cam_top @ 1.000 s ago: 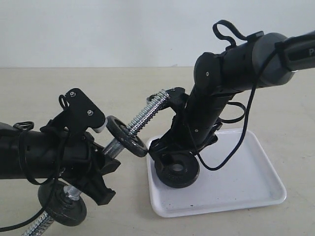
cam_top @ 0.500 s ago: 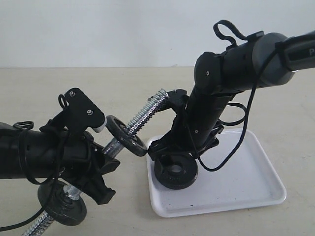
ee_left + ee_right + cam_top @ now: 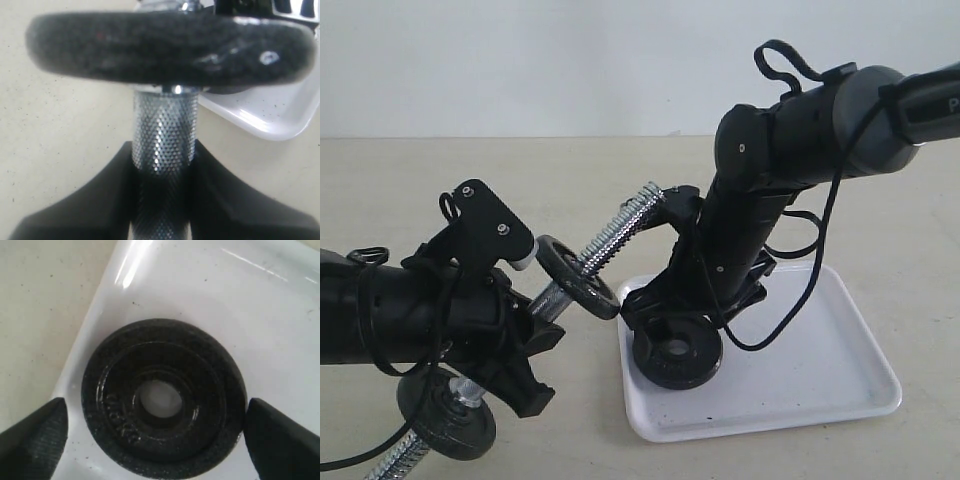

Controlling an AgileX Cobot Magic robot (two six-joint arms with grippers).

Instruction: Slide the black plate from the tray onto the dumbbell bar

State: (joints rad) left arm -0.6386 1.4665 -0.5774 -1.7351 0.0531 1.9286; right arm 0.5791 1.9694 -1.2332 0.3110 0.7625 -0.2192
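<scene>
Plate (image 3: pixel 205 385) is straddled by wide-open right gripper (image 3: pixel 160 437), not yet gripped; rim should be centred before closing. Bar (image 3: pixel 164 130) is kept steady, clamped by left gripper (image 3: pixel 163 200).

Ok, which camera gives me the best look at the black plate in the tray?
The right wrist view: it looks straight down on the black plate, with its rim and centre hole visible. The exterior view shows it low and partly behind the right gripper. In the left wrist view I cannot make it out.

In tray (image 3: pixel 820 372): black plate (image 3: pixel 678 350); dumbbell bar (image 3: pixel 618 230) left of tray.
</scene>
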